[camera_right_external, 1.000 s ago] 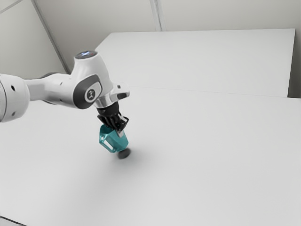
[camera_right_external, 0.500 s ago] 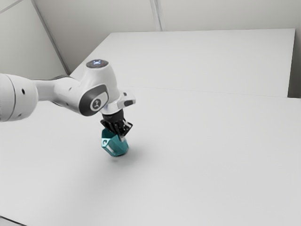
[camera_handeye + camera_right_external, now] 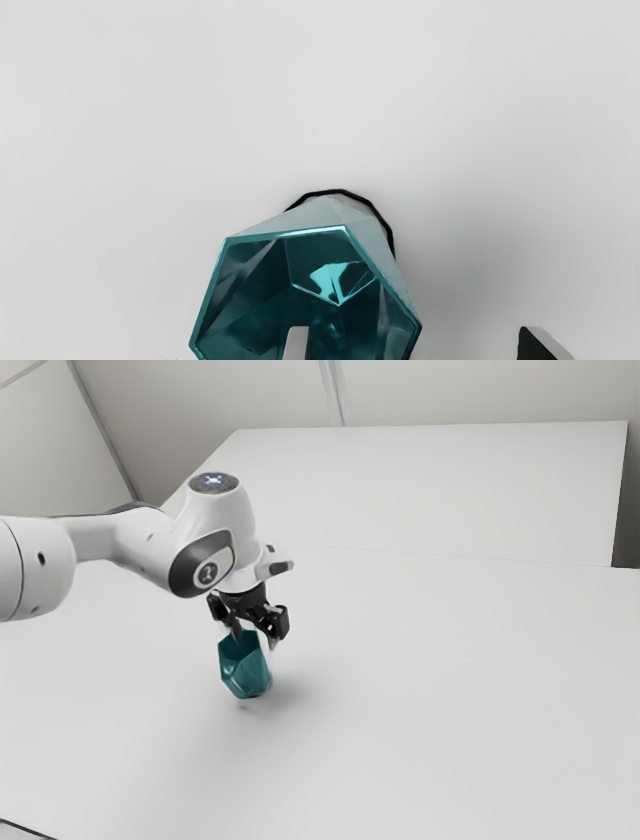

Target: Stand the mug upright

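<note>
While a glossy teal, many-sided mug [image 3: 243, 665] with a metallic-looking finish points its mouth upward over a smooth white table [image 3: 430, 660], my black two-finger pincer [image 3: 256, 641] hangs above it, wide apart and gripping nothing. One pale fingertip [image 3: 298, 345] lies across the mug's opening in the wrist view; the other fingertip [image 3: 542, 342] stands outside, well apart from the wall. A thin black ring [image 3: 370, 203] at the foot peeks out past the rim, and the body appears to lean; whether the base rests flat, I cannot tell.

Righting the mug is the step in hand, by my judgement, though the scene fits both a wall about to be gripped for a last correction and a mug just let go. Either way, the next move calls for checking how the base sits and avoiding a sideways sweep, which could drag the rim and topple it.
</note>
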